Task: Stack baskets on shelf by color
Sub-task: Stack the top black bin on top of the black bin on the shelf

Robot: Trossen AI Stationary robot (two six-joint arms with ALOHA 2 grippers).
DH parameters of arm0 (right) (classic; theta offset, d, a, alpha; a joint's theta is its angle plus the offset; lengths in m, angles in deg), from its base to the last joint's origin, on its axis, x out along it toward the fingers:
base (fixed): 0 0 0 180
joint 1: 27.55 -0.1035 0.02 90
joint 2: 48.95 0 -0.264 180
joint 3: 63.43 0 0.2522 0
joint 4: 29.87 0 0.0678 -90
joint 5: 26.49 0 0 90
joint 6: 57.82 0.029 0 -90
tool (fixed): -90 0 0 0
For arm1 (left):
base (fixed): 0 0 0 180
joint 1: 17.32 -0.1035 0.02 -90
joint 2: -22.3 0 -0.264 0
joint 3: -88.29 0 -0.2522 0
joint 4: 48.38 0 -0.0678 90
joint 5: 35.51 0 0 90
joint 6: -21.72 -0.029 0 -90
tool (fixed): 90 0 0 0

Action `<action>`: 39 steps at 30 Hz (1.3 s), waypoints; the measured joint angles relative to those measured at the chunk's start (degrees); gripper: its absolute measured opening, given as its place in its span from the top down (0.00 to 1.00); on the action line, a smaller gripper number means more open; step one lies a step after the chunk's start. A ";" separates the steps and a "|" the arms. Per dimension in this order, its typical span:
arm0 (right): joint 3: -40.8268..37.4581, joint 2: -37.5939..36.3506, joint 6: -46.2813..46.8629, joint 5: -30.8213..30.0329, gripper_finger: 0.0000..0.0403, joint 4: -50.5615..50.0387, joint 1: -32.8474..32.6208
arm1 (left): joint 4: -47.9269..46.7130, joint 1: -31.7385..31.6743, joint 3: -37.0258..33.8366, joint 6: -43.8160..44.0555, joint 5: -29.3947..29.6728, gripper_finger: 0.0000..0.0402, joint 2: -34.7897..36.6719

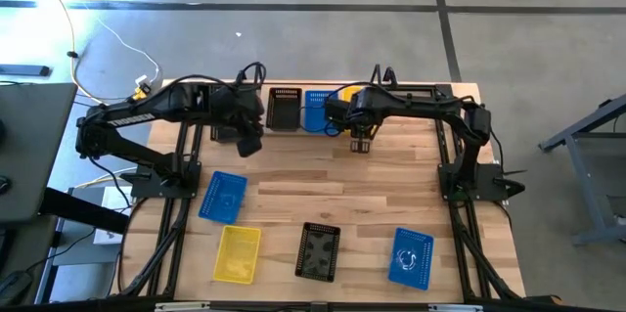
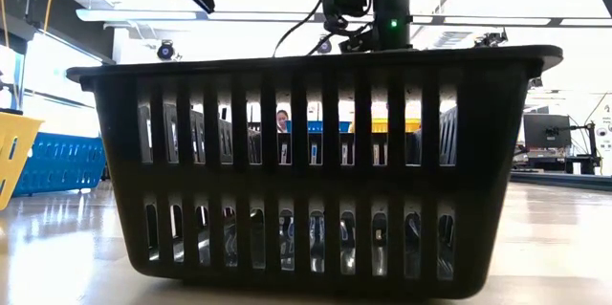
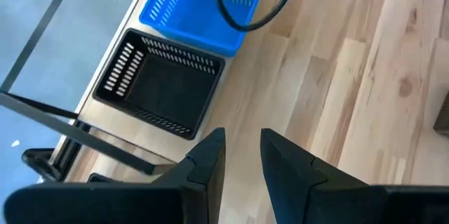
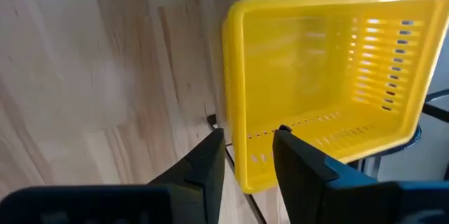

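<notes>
On the shelf at the table's far edge, a black basket, a blue basket and a yellow basket rest side by side on their bottoms. My left gripper is open and hovers over the table just near of the black basket; its fingers have bare wood between them. My right gripper is open above the table, just near of the yellow basket. My right arm partly hides that basket in the high view.
Several baskets lie on the near half of the table: blue, yellow, black and blue. The black one fills the low view. Bare wood lies at mid-table. A cable hangs over the blue basket.
</notes>
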 joint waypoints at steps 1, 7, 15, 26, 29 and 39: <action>0.45 0.00 0.63 0.00 0.73 -0.45 0.00 | -1.05 0.00 0.22 -0.04 0.00 0.79 0.00; 6.34 -0.06 3.73 -0.02 0.73 -2.68 0.11 | -9.31 0.28 0.03 0.37 0.20 0.79 1.63; 16.00 -0.09 4.51 -0.02 0.73 -3.13 0.11 | -8.50 2.31 -6.88 4.13 0.52 0.79 10.15; 31.92 -0.07 4.47 -0.52 0.73 -5.57 1.37 | -8.10 3.89 -18.63 8.93 -4.70 0.79 15.19; 36.44 -0.07 5.40 -0.52 0.73 -6.85 2.10 | -7.63 3.87 -21.07 9.29 -7.29 0.79 15.15; 41.63 -1.67 7.63 -0.44 0.73 -9.04 3.56 | -0.72 3.87 -24.12 11.44 -14.54 0.67 14.25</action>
